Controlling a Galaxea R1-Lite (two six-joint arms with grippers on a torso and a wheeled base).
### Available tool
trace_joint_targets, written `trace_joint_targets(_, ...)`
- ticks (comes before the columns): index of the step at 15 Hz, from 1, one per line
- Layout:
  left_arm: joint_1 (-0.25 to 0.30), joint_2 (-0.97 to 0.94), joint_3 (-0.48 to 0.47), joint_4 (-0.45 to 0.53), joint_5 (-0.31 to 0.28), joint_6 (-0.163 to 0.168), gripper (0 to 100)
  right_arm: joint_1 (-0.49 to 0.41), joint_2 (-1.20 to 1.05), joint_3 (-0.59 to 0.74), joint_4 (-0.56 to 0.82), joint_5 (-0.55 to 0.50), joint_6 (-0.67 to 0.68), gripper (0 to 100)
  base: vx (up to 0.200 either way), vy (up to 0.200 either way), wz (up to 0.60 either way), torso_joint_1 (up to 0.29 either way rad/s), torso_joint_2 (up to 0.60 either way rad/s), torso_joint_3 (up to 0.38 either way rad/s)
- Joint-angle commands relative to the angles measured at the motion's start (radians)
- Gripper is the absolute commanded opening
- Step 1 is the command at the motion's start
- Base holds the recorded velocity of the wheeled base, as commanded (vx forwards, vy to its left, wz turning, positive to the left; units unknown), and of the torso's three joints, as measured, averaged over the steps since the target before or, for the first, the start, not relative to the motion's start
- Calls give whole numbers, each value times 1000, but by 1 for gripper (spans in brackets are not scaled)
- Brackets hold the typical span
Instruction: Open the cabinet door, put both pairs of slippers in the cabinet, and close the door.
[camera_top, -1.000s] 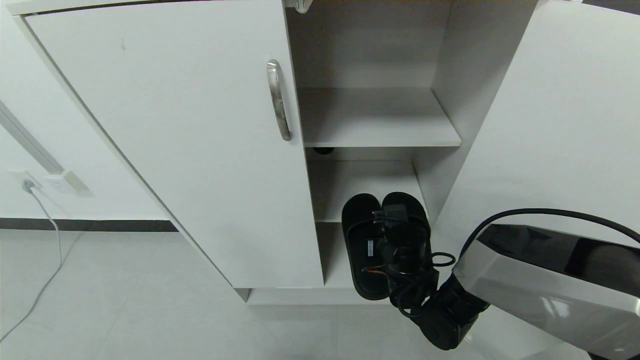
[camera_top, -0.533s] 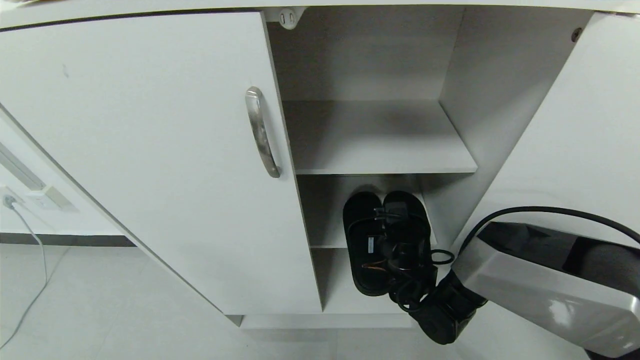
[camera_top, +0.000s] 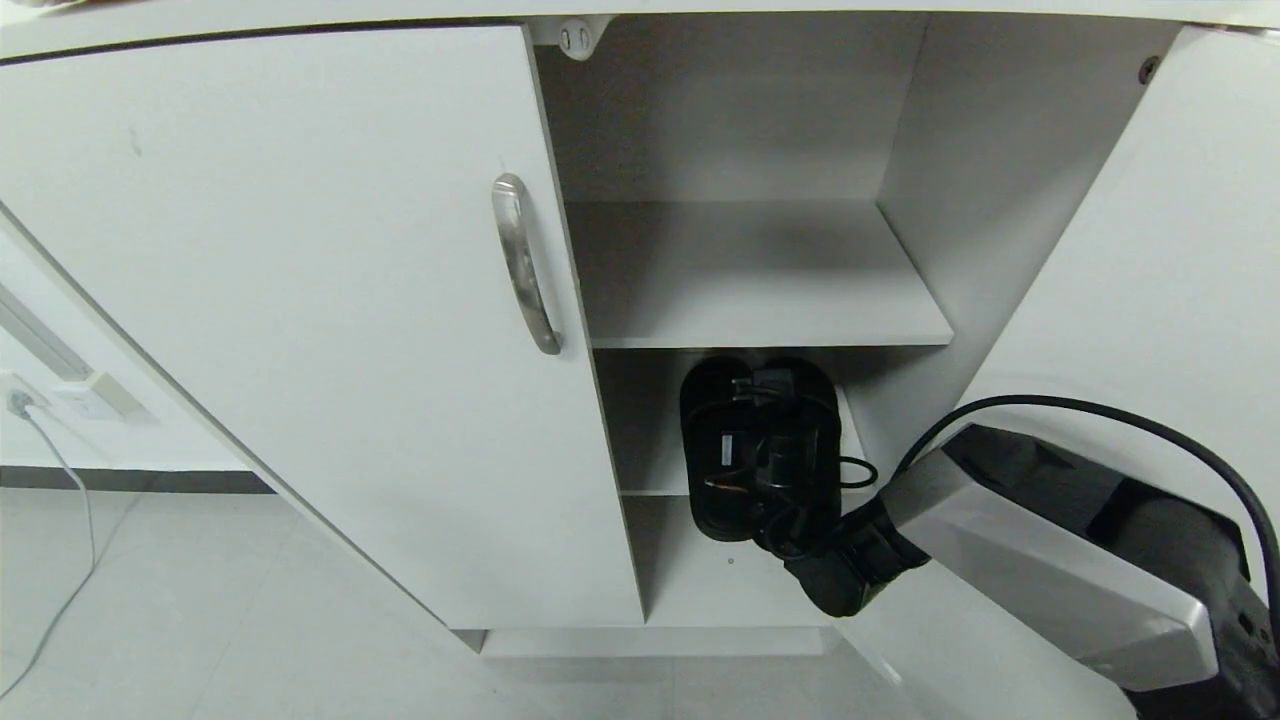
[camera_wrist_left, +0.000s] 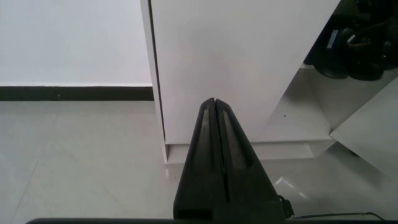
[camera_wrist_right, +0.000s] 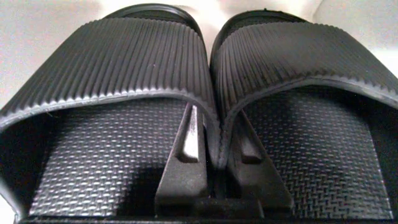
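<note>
White cabinet (camera_top: 960, 150) fills the head view: left door (camera_top: 300, 300) shut, right door (camera_top: 1150, 250) swung open. Right gripper (camera_top: 775, 440) is at the cabinet mouth below the upper shelf (camera_top: 750, 280), clamped on the black slippers (camera_top: 720, 450), whose toes point past its tips into the cabinet. Left wrist view: left gripper (camera_wrist_left: 214, 143) is pressed closed on nothing, over pale floor (camera_wrist_left: 74, 162), with the shut door straight ahead of it. Right wrist view: fingers (camera_wrist_right: 189, 143) pinch the slippers' two adjoining inner walls, one shoe on either side of them.
</note>
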Motion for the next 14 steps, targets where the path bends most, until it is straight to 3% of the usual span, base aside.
trace_joint_targets(1,0,1,0,0,0,-1,0,-30,73,-138,56,2,-2,0,0,0,0,0,0,0)
trace_joint_targets(7,0,1,0,0,2,-2,0,-50,75,-303,201,7,-2,0,0,0,0,0,0,0)
trace_joint_targets(14,0,1,0,0,2,-2,0,-66,96,-378,264,24,-4,0,0,0,0,0,0,0)
